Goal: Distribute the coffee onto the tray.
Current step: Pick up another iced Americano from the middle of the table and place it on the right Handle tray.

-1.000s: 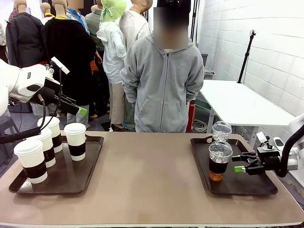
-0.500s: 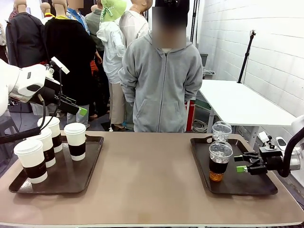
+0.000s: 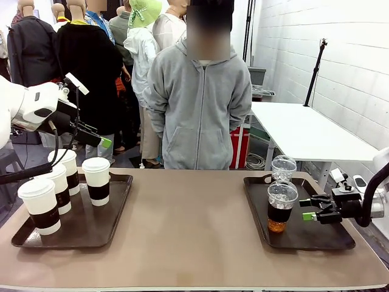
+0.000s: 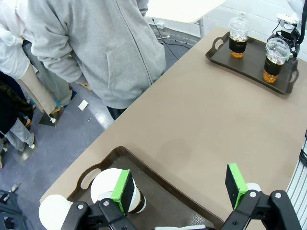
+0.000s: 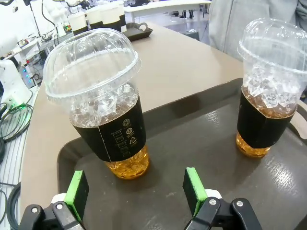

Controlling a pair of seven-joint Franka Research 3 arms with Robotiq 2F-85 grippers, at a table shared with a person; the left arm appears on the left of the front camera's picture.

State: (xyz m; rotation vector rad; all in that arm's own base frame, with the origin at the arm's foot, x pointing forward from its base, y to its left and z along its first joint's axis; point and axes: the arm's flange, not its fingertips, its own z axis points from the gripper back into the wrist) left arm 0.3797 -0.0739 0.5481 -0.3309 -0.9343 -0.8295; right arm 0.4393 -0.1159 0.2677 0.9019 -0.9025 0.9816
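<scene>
Several white lidded cups (image 3: 97,180) with brown sleeves stand on the left tray (image 3: 118,210). My left gripper (image 3: 100,141) hangs open above that tray. In the left wrist view the left gripper (image 4: 179,189) has nothing between its green pads, and a white cup (image 4: 108,184) sits below its left finger. Two clear dome-lidded cups stand on the right tray (image 3: 316,237): the near cup (image 3: 282,207) and the far cup (image 3: 283,168). My right gripper (image 3: 310,208) is open just right of the near cup. In the right wrist view the right gripper (image 5: 135,191) faces the near cup (image 5: 105,105), not touching it.
A person in a grey hoodie (image 3: 200,109) stands at the table's far edge, hands out of sight. The brown tabletop (image 3: 188,225) stretches between the two trays. A white side table (image 3: 310,131) stands at the back right.
The person has shifted a little to the left. My right gripper has eased slightly back from the near clear cup. The left arm has not moved.
</scene>
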